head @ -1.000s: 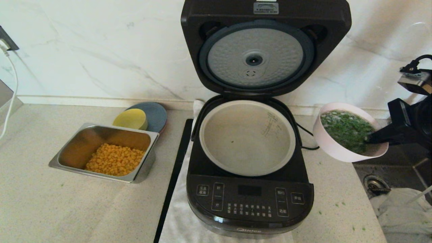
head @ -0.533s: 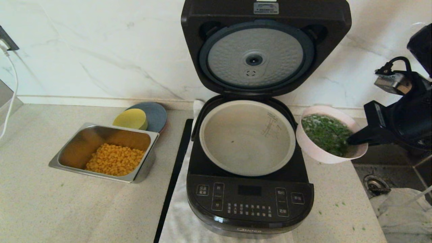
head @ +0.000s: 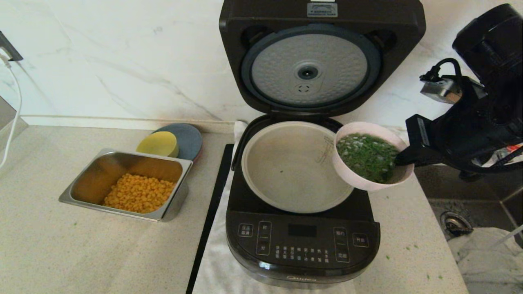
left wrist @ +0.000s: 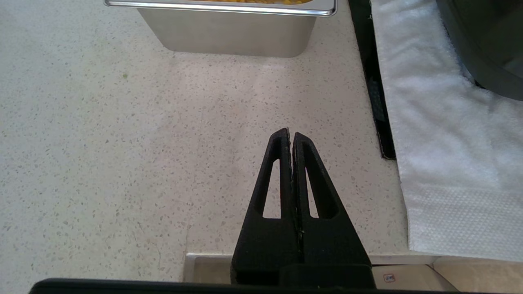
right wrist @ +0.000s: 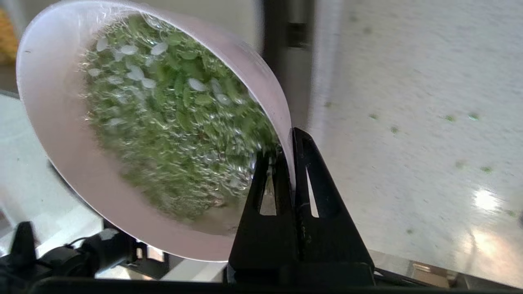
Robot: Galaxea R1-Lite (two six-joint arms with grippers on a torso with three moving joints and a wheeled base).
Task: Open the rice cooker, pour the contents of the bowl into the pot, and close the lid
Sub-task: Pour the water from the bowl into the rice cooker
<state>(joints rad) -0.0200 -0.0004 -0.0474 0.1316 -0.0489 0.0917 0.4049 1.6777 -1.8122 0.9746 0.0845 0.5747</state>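
Head view: right gripper pinches the bowl rim, holding it over the pot edge.

Bright even daylight, soft shadows, motion blur on the bowl, glare spot on the countertop

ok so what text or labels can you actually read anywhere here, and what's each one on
"Midea": brand name on the front lip of the rice cooker.
White characters on its button panel: too small to read.
Measuring marks inside the pot: unreadable.
Plate sticker at the top of the lid: unreadable.
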